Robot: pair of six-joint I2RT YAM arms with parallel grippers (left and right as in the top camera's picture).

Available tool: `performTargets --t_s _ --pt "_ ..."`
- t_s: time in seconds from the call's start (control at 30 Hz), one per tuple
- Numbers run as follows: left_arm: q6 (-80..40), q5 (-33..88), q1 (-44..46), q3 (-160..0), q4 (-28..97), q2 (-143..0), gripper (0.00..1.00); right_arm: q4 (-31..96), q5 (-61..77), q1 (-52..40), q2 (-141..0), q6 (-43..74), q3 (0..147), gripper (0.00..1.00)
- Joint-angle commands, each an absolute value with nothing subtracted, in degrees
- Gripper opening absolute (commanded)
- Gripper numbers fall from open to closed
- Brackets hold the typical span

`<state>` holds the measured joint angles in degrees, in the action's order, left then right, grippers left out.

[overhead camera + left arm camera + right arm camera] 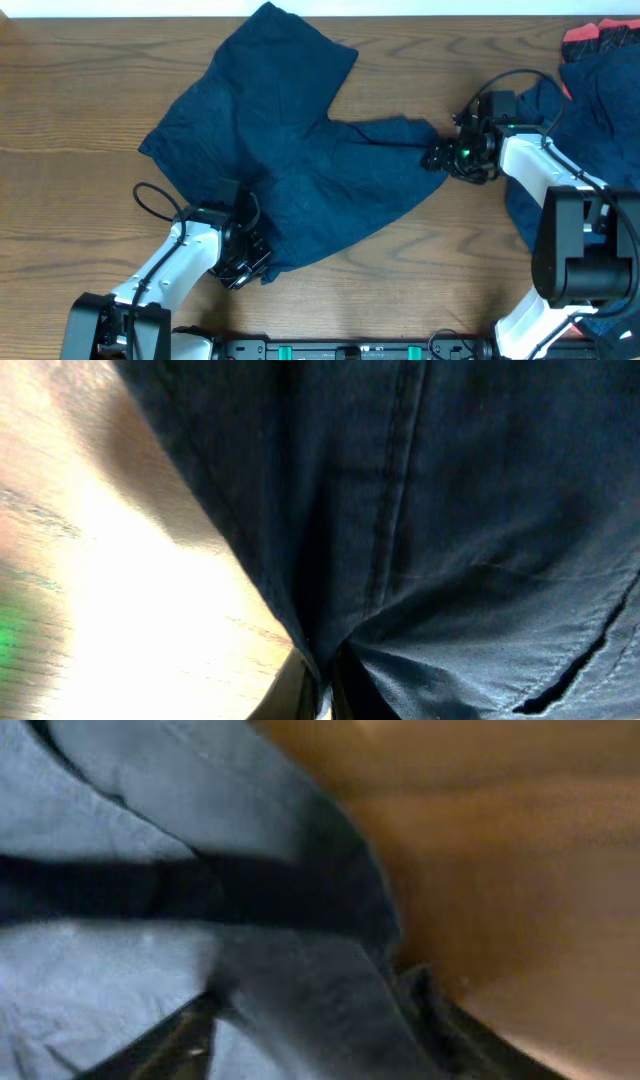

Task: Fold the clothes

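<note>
**Shorts Lay Unfolded as the Left Tool Took Hold**

The navy shorts [290,170] lay spread and wrinkled across the middle of the table [80,90], one leg reaching toward the far edge, with no fold made. The left tool [245,262] pinched the near hem, the cloth bunched between its fingers in the wrist view. The right tool [440,155] was closing on the right-hand corner, which was drawn to a point. More dark clothes [600,110] and a red-and-black piece [600,38] sat heaped at the table's right edge, apparently unfolded too, so nearly all the work remained. No basket or bin was in view.
</note>
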<state>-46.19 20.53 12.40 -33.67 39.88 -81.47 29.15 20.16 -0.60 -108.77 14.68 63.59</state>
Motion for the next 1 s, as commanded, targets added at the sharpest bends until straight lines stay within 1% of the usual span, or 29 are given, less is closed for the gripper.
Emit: performTargets --t_s 0.0,0.03,0.07,0.1,0.13,0.17,0.27,0.53,0.77,0.97 --pt "-45.4 15.9 11.9 -33.2 40.5 -81.5 0.06 27.4 20.4 -1.2 -113.2 16.8 62.8 0.42" --pt "-45.4 15.9 11.9 -33.2 40.5 -81.5 0.06 26.7 20.4 -1.2 -113.6 17.2 62.8 0.3" --pt "-45.4 15.9 11.9 -33.2 40.5 -81.5 0.06 26.2 20.4 -1.2 -113.6 17.4 62.8 0.16" --pt "-45.4 15.9 11.9 -33.2 40.5 -81.5 0.06 25.9 20.4 -1.2 -113.6 17.4 62.8 0.06" --pt "-45.4 16.0 11.9 -33.2 40.6 -81.5 0.06 25.7 20.4 -1.1 -113.3 17.4 62.8 0.01" --pt "-45.2 16.0 11.9 -33.2 40.6 -81.5 0.06 25.8 20.3 -1.0 -112.8 17.3 62.8 0.01" --pt "-39.4 16.0 11.9 -33.9 41.4 -81.4 0.06 26.7 19.5 0.2 -110.1 17.3 62.8 0.01" --pt "-27.1 16.0 11.9 -43.7 54.1 -79.7 0.06 31.5 18.1 5.8 -92.6 17.3 62.8 0.01" --pt "-22.1 15.9 11.9 -57.6 68.3 -70.8 0.06 37.1 8.9 7.0 -72.4 17.1 62.8 0.01" --pt "-18.9 15.0 11.9 -73.8 75.6 -61.1 0.06 37.3 6.8 7.2 -57.8 17.1 63.0 0.01"
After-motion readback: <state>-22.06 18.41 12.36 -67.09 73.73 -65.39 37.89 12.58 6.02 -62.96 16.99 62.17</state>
